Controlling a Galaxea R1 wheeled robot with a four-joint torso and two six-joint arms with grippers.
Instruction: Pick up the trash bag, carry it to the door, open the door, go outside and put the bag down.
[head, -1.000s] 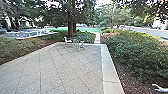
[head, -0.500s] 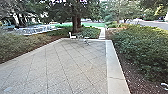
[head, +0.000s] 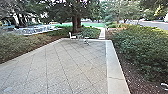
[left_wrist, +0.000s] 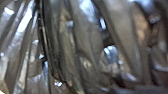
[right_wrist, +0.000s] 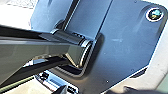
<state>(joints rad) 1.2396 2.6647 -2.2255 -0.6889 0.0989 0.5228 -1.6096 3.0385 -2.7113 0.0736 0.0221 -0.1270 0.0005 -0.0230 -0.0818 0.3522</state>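
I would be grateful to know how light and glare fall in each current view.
Head view: soft daylight on the paving, darker under the tree; left wrist view: white and bluish glints on the creased trash bag; right wrist view: a bluish sheen across the robot's plate.

The head view looks forward and down from high on the robot, taking in the patio (head: 75, 67) from its near part to the trunk (head: 75, 23) beyond its far edge, with shrubs (head: 142, 52) along its right side. The left wrist view looks from very close at the creases of the bag (left_wrist: 90, 37). The right wrist view faces the robot's own plate (right_wrist: 125, 45) and bar (right_wrist: 35, 51), both near; the pale ground (right_wrist: 15, 3) past the plate may be the patio, shared with the head view.
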